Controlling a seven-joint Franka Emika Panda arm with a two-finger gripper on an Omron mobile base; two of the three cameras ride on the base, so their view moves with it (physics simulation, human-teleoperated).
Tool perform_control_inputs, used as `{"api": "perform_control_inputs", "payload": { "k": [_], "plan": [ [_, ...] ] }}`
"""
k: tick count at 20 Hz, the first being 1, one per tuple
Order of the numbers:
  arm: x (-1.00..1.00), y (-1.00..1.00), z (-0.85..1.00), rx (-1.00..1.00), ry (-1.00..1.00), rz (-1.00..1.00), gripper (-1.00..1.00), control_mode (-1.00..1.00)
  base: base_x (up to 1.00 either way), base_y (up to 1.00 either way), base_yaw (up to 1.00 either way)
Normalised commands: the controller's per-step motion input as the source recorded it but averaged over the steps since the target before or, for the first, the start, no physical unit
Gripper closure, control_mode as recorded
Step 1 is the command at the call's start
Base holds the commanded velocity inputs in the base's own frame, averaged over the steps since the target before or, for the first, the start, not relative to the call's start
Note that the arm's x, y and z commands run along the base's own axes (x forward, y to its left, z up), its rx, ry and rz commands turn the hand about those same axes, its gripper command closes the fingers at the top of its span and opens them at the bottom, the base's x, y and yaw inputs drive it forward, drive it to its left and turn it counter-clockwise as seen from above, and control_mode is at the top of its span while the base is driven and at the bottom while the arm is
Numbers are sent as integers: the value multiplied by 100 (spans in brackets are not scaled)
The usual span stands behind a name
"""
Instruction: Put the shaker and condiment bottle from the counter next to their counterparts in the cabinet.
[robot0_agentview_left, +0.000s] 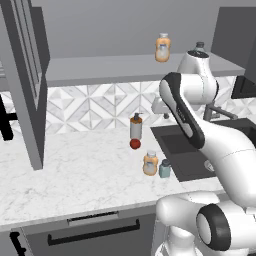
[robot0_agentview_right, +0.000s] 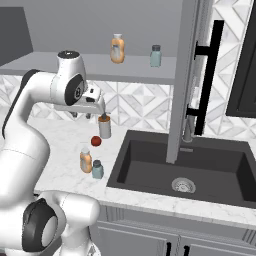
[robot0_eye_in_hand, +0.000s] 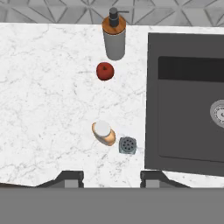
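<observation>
**Shaker and bottle on the counter, gripper empty above**

A white marble counter (robot0_agentview_left: 75, 175) is seen beside a dark sink (robot0_agentview_right: 190, 170), under a grey cabinet (robot0_agentview_right: 125, 67) shelf. On the counter the condiment bottle (robot0_eye_in_hand: 104, 133) and the shaker (robot0_eye_in_hand: 127, 145) stand just beside each other near the sink edge. From above, the shaker's perforated cap is shown; the right base view shows the counterparts (robot0_agentview_right: 117, 48) on the shelf. A pump dispenser (robot0_agentview_left: 135, 126) and a red apple (robot0_agentview_left: 135, 144) stand behind. The gripper (robot0_eye_in_hand: 111, 177) is held above, its jaws wide open, holding nothing.
</observation>
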Motion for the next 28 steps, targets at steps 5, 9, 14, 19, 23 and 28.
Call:
{"api": "perform_control_inputs", "payload": {
  "k": [5,9,14,19,23,28],
  "plan": [
    [-5,0,0,0,-3,0,-100,-100,0,0,0],
    [-15,0,0,0,-8,0,-100,-100,0,0,0],
    [-22,0,0,0,-11,0,-100,-100,0,0,0],
    [-16,-4,0,5,-9,1,-100,-100,0,0,0],
    [-9,-5,0,4,-12,4,-100,-100,0,0,0],
    [-11,0,0,0,-14,5,-100,-100,0,0,0]
  ]
}}
